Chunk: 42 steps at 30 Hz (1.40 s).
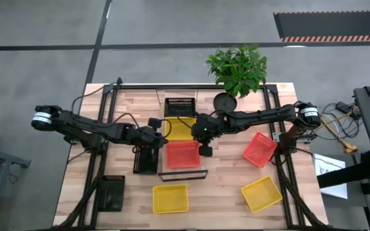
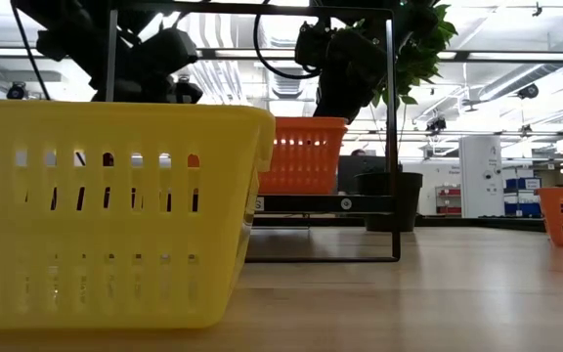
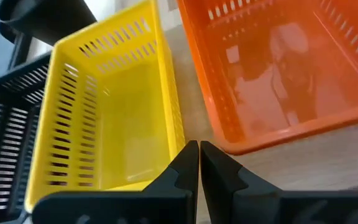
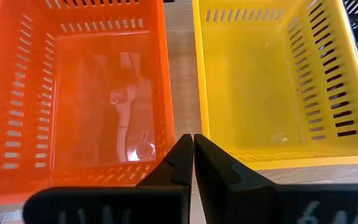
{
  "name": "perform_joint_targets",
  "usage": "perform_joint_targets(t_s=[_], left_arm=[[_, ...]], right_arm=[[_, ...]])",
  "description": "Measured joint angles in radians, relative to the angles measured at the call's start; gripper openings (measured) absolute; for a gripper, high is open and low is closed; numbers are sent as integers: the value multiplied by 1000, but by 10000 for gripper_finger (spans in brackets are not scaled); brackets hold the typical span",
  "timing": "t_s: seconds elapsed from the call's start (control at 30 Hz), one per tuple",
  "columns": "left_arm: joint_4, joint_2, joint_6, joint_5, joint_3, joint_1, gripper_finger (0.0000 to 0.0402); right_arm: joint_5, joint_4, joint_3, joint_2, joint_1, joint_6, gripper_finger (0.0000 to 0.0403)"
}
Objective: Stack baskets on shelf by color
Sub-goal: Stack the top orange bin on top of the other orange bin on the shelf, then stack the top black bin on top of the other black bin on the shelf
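Lying at 6 o'clock on the big wooden tabletop [image 1: 223, 192]: yellow rectangular plastic mesh basket [image 1: 170, 198]; second yellow mesh basket [image 1: 261, 194] at 5 o'clock; red plastic mesh basket [image 1: 259, 149] at 3 o'clock, tilted.

Sitting mid-table on the long light-wood shelf with thin black metal frame [image 1: 183, 174]: red mesh basket [image 1: 182, 154], then yellow mesh basket [image 1: 179, 128], then black mesh basket [image 1: 180, 106] toward 12 o'clock, in a row, none stacked yet.

Hovering at the shelved red basket's 9 o'clock edge: left gripper [image 3: 199, 163], fingers pressed together, holding nothing. Hovering at its 3 o'clock edge: right gripper [image 4: 193, 157], likewise pinched closed and empty.

Risks, judged: grippers crowding one basket and colliding; closed fingers nudging red basket off the shelf; green potted plant [image 1: 238, 69] at 12 o'clock snagging the right arm.
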Motion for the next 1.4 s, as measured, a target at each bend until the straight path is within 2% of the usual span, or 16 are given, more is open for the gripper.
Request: perform_joint_targets(t_s=[0.43, 0.63, 0.73, 0.93, 1.13, 1.4], left_arm=[[0, -6, -1, 7, 5, -1, 0], [-20, -76, -1, -6, 5, -1, 0], [-65, -124, -13, -61, 4, -1, 0], [-67, -226, -149, -75, 9, -22, 0], [-78, -325, -300, -76, 20, -85, 0], [-129, -328, -530, -81, 62, -246, 0]], right_arm=[[-1, 0, 0, -1, 22, 4, 9], [8, -3, 0, -25, 22, 7, 9], [9, -10, 0, -43, 24, 12, 9], [14, -31, 0, -94, 58, 30, 9], [158, -67, 0, -158, 127, 29, 9], [224, -93, 0, -229, 242, 35, 9]])
